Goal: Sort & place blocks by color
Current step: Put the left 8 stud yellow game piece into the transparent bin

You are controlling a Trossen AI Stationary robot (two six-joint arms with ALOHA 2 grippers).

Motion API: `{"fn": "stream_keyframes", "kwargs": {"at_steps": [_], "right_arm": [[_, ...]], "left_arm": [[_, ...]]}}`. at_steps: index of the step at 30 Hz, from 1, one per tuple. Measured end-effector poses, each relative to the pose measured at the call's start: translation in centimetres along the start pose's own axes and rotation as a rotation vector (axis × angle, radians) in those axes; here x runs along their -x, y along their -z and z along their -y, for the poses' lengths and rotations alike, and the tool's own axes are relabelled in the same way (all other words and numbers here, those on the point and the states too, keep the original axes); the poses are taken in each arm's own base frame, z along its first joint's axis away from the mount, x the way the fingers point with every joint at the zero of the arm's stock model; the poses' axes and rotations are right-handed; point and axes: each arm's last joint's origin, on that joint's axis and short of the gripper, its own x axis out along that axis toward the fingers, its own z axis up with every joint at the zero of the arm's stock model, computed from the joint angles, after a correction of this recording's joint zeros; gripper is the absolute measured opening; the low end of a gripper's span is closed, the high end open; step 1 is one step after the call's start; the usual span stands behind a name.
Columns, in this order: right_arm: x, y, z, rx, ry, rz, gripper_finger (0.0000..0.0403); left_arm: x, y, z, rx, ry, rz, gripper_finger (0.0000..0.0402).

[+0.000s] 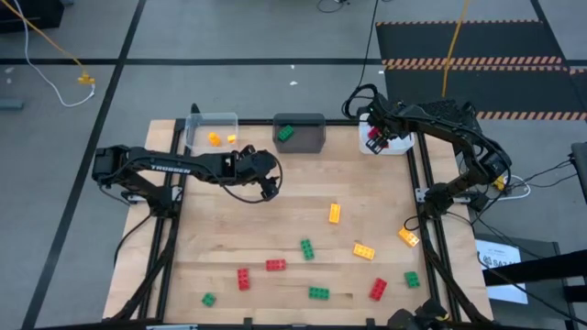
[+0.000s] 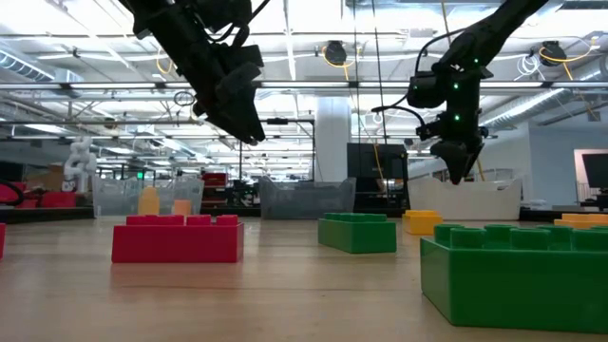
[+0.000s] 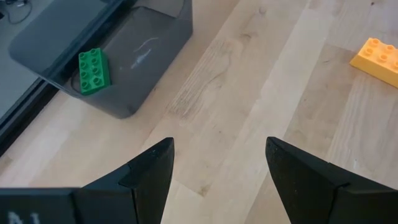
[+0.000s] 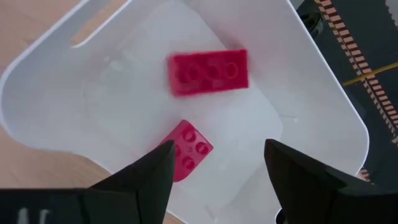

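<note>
Right pincer (image 4: pixel 217 165) apart over white bin (image 4: pixel 323 93); 2 red blocks (image 4: pixel 208 71), apparently inside.

We see one red block (image 4: pixel 208 72) blurred in the white bin (image 4: pixel 323 118); the green brick (image 2: pixel 518 271) lower right in the low view is cut off.

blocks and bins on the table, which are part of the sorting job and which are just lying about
Job: loose blocks on the table; clear bin, grey bin, white bin, each holding sorted blocks.
Lying about: floor cables, paper sheet.
</note>
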Motion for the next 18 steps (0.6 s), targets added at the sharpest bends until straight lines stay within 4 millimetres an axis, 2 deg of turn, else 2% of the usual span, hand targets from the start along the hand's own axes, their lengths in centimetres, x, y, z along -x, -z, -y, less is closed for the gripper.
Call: {"fn": "stream_keyframes", "kwargs": {"at_steps": [8, 13, 18], "right_arm": [[1.1, 0.0, 0.3, -0.016, -0.003, 0.058, 0.0232], [3.6, 0.8, 0.3, -0.035, -0.132, 0.143, 0.0231], [6.4, 2.6, -1.0, 0.040, -0.192, 0.159, 0.0231]], "left_arm": [[0.0, 0.0, 0.0, -0.005, 0.000, 0.000, 0.0255], [0.0, 0.0, 0.0, -0.013, 0.000, 0.000, 0.0255], [0.0, 0.0, 0.0, -0.013, 0.000, 0.000, 0.0255]]}}
